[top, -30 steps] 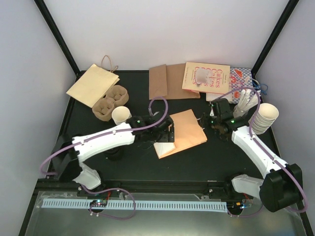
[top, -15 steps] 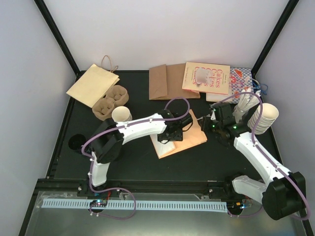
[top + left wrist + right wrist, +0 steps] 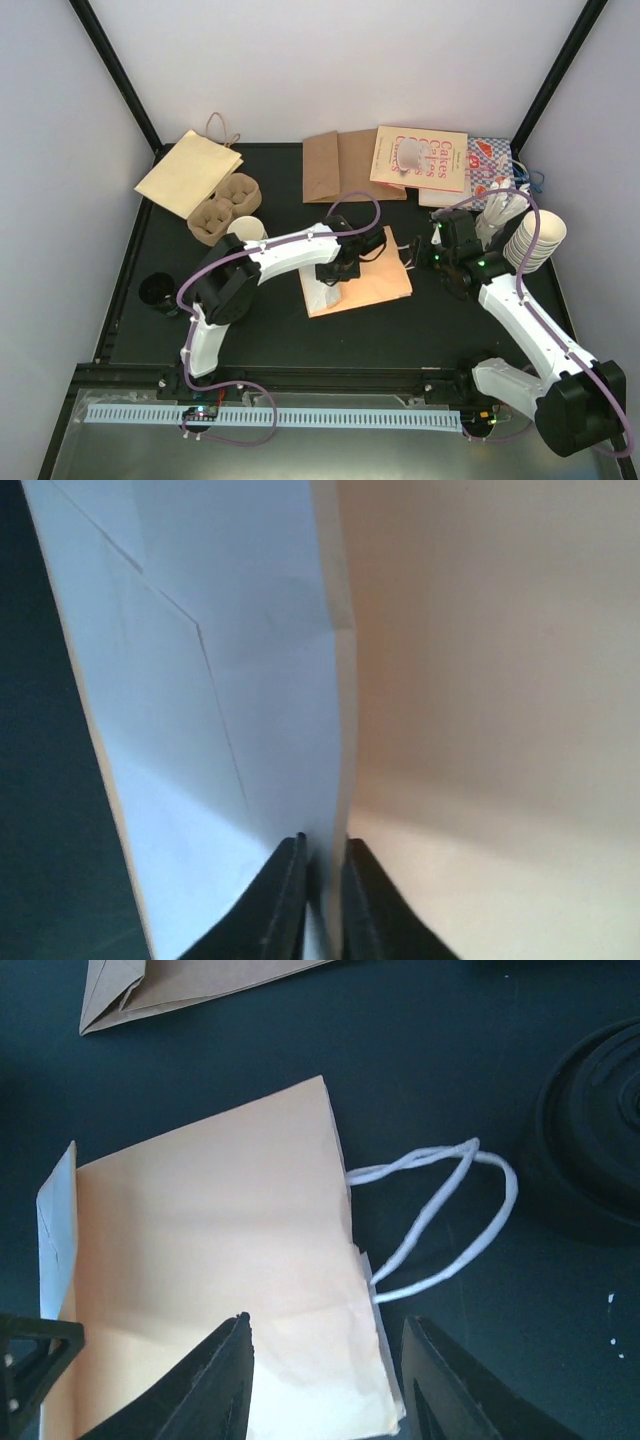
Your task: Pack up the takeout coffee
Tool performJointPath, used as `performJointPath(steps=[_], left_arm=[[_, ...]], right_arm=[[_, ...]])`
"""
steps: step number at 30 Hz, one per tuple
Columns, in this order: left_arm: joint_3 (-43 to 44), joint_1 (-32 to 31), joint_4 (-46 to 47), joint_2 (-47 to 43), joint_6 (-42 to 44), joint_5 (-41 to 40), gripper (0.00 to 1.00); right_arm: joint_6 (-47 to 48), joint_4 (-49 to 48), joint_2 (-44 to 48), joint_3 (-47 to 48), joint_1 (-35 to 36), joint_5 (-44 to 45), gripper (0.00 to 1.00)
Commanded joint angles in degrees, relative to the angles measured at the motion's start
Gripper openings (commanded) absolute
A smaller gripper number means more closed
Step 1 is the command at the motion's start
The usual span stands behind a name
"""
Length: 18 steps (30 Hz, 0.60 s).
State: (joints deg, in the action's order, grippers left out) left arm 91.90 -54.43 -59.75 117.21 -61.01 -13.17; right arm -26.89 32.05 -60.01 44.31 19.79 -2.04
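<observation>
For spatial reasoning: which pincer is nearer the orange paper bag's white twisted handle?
Right. Right pincer hovers open beside the white handle; left pincer clamps the orange bag's opposite end.

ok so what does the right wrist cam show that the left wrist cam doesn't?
Right wrist only: the orange bag lying flat with most of its face in view, its white twisted handle, a black round lid at the right edge, a brown bag up top, and the open right tool.
Left wrist only: a close-up of the left tool pinched on the bag's white folded edge.
Both: the orange bag on the dark table.
</observation>
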Motion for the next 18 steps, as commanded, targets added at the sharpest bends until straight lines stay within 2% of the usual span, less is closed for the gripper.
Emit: performJointPath(steps=[1,9,18], left_arm=[[2.05,-0.02,-3.97,-3.40,-1.04,-2.59,0.03],[-1.72,0.52,-4.62,-13.07,-0.44,-2.93,0.02],[-16.73,2.96,8.78,-30.88,3.80,5.11,0.02]], right_arm=[[1.16,-0.52,-0.34,-0.20,-0.28,1.08,0.43],[2.93,1.17,-1.16,1.39,-0.24,-2.79,0.44],[4.26,9.23,1.53,9.20,-0.24,-10.31,0.46]])
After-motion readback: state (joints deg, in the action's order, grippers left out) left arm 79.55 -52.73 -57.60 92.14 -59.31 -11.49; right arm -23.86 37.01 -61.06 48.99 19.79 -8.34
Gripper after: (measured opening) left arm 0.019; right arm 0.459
